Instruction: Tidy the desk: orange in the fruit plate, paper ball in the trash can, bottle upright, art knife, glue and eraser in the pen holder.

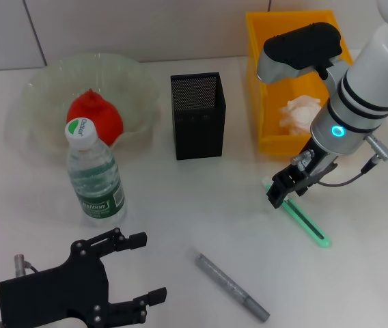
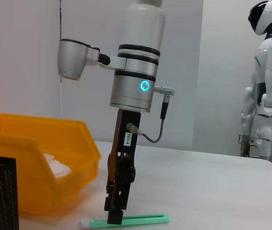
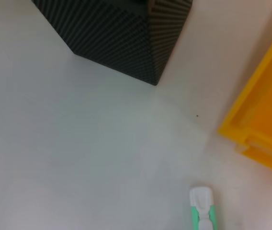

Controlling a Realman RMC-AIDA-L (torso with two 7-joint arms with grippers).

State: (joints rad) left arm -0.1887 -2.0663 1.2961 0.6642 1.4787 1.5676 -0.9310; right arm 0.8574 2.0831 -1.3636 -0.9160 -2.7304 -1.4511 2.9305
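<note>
While near-vertical over the art knife (image 1: 305, 219) (tip down), right claw (image 1: 281, 191).

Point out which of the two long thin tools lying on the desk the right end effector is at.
The green art knife, under the right end effector; the grey pen-like stick lies apart.

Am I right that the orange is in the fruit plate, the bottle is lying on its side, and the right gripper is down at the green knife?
Not quite: the head view shows the bottle standing upright. The orange is in the fruit plate, and the right gripper is down at the green knife.
</note>
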